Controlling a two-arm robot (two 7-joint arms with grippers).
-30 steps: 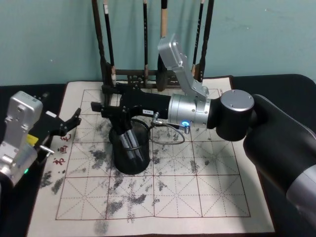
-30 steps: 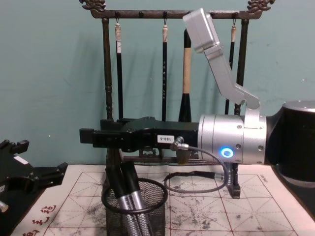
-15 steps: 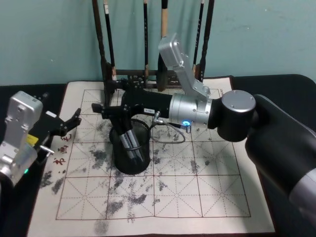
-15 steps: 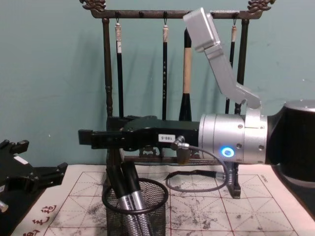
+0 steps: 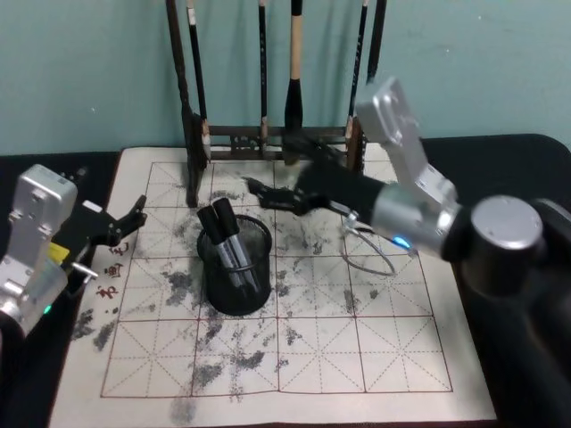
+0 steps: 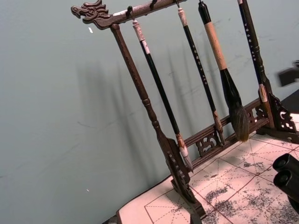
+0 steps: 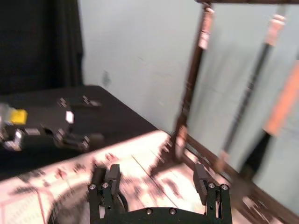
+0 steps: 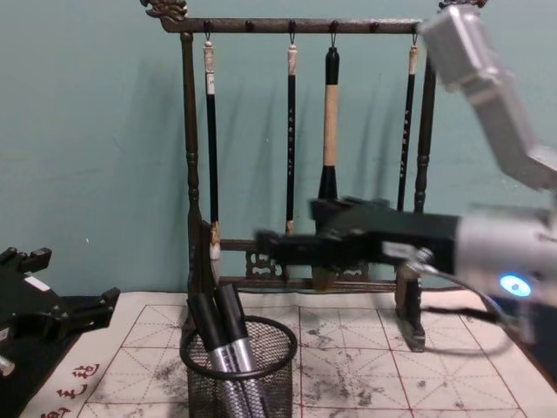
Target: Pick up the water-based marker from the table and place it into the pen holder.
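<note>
Red characters run down the left margin of the off-white felt mat (image 5: 375, 348) that covers the dark desk (image 5: 513, 152); they are too small to read. Red grid lines and grey ink smudges cover the rest of the mat.

The pen holder (image 5: 235, 272), a round black mesh cup, stands on the mat's left half, with open mat on every side of it. Two silver, black-capped water-based markers (image 5: 229, 242) stand in it, leaning toward the brush rack (image 5: 268, 134) (their caps rise above the rim). In the chest view they tilt to the left inside the cup (image 8: 239, 370).

The right gripper (image 5: 254, 189) hangs above the mat between the cup and the rack, clear of both, its fingers spread apart and holding nothing. The left gripper (image 5: 134, 217) sits at the mat's left edge, well apart from the cup, its fingers parted.

Behind the desk is a plain teal wall, and brushes hang from the rack's top bar.
</note>
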